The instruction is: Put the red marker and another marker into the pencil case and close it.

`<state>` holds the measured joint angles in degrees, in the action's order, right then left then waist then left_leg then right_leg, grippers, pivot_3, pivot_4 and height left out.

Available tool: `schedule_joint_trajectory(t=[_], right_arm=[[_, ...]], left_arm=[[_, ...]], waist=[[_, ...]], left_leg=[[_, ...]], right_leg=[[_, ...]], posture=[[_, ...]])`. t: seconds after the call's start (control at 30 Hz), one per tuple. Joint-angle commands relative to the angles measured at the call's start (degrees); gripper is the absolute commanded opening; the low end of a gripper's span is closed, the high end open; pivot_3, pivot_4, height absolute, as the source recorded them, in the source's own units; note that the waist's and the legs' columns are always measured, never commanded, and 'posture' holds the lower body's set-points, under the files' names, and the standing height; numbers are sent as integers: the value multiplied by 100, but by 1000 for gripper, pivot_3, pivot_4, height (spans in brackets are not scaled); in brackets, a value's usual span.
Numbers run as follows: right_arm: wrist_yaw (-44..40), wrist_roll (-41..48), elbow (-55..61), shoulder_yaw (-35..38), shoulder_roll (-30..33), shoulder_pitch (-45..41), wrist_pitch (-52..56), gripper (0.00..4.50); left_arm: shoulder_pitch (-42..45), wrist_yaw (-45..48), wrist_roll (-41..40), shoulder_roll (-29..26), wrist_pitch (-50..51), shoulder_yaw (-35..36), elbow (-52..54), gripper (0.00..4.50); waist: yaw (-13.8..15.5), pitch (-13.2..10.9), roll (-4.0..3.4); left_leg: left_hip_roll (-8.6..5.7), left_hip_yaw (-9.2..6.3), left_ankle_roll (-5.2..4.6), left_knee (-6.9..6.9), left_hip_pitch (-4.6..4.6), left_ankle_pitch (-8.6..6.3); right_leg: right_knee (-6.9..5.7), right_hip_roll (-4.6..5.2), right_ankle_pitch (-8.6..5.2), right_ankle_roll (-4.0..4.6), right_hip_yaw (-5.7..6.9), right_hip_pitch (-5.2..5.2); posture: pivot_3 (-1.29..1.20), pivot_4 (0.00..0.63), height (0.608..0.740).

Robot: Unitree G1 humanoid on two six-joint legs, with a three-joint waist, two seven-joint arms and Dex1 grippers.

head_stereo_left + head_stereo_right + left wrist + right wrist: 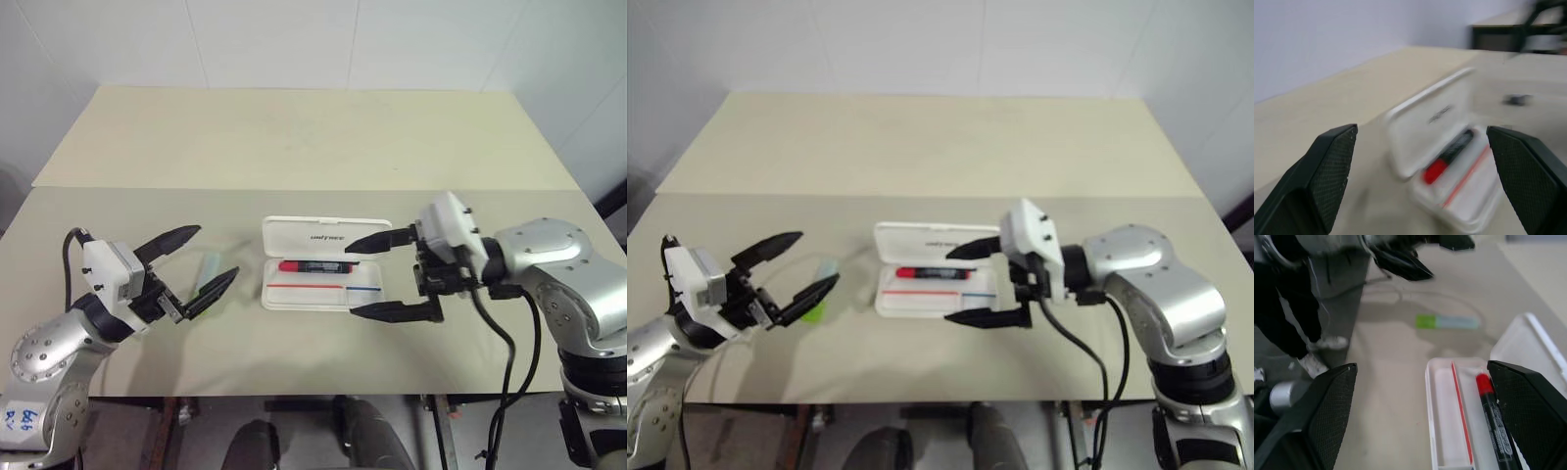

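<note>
Jaws wide; red marker (pixel 314 265) in pencil case (pixel 326 235).

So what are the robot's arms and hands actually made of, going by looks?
Rounded silver metal-looking segments with dark joints. Each ends in a white boxy block carrying two black pointed fingers with textured pads: the left gripper and the right gripper. Loose black cables loop off both arms, and a handwritten blue-ink sticker marks the left one.
</note>
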<state>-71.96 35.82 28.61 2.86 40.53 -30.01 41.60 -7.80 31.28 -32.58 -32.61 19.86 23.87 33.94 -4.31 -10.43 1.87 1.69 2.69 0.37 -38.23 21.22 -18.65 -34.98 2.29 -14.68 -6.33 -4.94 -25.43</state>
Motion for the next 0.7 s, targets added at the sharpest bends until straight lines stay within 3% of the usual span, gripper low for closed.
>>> schedule_joint_trajectory(t=[0.03, 0.3, 0.7], right_arm=[[-231, 409, -77, 426, 115, 163, -379, 4486], [-884, 814, -687, 1017, 324, 967, -1148, 4486], [-633, 919, -492, 979, 524, 1394, -1233, 4486]], left_arm=[[-187, -797, 150, 190, 435, 138, 414, 4500], [70, -2221, 836, 661, 1579, -401, 153, 4500], [769, -1985, 1008, 742, 1638, -957, -811, 4500]], waist=[[10, -1, 4], [139, 0, 10], [147, 1, 11]], left_leg=[[-1, 0, -1, -3, -1, 0], [-4, -2, -2, -26, -9, 2], [0, -2, -2, -40, -11, 2]], right_leg=[[-2, -6, 0, 0, 0, 1], [-7, -45, 4, -5, -7, 18], [-17, -51, 6, -2, -9, 18]], posture=[[0, 150, 740], [0, 150, 740], [0, 150, 740]])
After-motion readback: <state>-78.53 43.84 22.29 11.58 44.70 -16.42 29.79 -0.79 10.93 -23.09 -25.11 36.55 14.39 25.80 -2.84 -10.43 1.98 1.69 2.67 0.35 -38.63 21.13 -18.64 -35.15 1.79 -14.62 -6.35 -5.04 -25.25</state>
